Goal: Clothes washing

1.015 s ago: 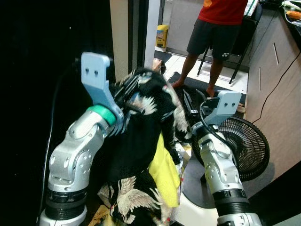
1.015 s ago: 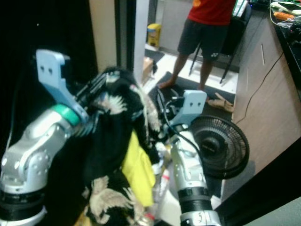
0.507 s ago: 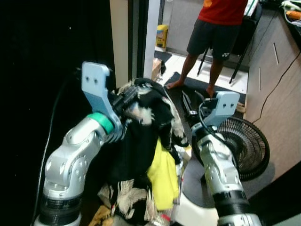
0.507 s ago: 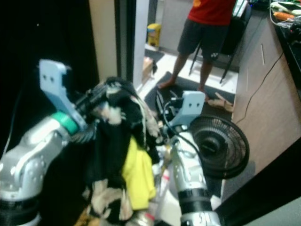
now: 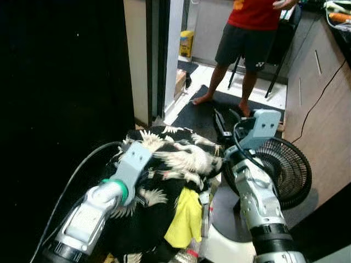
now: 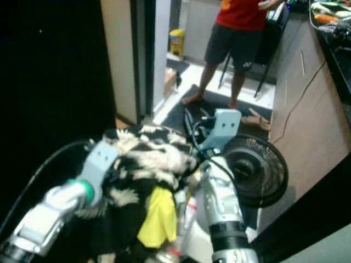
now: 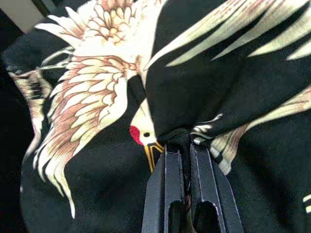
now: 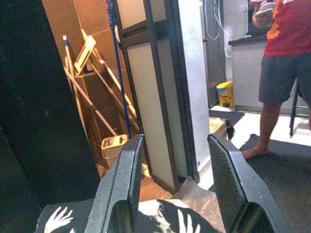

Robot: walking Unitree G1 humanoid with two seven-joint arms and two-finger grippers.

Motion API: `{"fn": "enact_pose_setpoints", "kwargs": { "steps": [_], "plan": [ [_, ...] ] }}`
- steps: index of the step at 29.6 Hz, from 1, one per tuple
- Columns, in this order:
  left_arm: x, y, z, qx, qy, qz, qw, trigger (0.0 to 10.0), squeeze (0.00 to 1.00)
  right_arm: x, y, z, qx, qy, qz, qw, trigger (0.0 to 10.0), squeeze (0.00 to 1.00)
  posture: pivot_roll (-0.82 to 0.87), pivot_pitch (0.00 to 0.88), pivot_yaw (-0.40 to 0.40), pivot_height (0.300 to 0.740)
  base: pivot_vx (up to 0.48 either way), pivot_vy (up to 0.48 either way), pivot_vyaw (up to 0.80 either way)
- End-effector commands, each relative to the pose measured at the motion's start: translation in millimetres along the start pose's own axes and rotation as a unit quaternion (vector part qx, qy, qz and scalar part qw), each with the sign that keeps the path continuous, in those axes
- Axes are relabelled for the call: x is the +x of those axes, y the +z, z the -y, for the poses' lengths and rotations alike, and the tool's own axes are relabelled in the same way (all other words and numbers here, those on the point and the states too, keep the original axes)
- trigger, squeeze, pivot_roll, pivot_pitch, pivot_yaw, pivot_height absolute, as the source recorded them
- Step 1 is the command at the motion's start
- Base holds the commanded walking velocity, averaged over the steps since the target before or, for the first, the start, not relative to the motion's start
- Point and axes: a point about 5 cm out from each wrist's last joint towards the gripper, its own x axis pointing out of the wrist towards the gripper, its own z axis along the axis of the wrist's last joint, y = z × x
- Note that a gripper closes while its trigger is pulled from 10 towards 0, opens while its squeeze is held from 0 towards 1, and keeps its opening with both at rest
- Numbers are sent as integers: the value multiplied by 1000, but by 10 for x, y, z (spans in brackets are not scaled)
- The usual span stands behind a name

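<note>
Left arm has dropped. Left tool pinches black crane-print cloth garment over yellow cloth. Right tool spread, above the garment.

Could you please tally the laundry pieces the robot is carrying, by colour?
Black crane-print garment, pinched in the left gripper: 1
Yellow cloth: 0
Total: 1
</note>
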Motion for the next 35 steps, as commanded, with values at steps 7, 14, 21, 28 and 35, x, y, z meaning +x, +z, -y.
{"fn": "enact_pose_setpoints", "kwargs": {
  "steps": [7, 14, 21, 28, 35],
  "plan": [
    [-39, -26, 103, -21, -31, 29, 999, 10000, 1000, -47, -61, 30, 2, -10, -15, 1000, 10000, 0, 14, 59, 4, 740, 0, 0, 0],
    [-54, 352, 14, -52, -14, 112, 992, 10000, 1000, -30, -60, 22, 3, -7, -15, 1000, 10000, 0, 17, 58, 0, 740, 0, 0, 0],
    [-42, 776, -64, -66, -16, 188, 980, 10000, 1000, -23, -58, 8, 4, -4, -15, 1000, 10000, 0, 12, 61, -1, 740, 0, 0, 0],
    [146, 566, 54, -65, -22, 131, 989, 10000, 663, -37, -58, 20, 3, -7, -15, 1000, 10000, 0, 5, 67, 1, 740, 0, 0, 0],
    [261, 290, 165, -70, -48, 76, 994, 10000, 1000, -44, -56, 28, 2, -9, -15, 1000, 10000, 0, 2, 70, 0, 740, 0, 0, 0]
  ]
}}
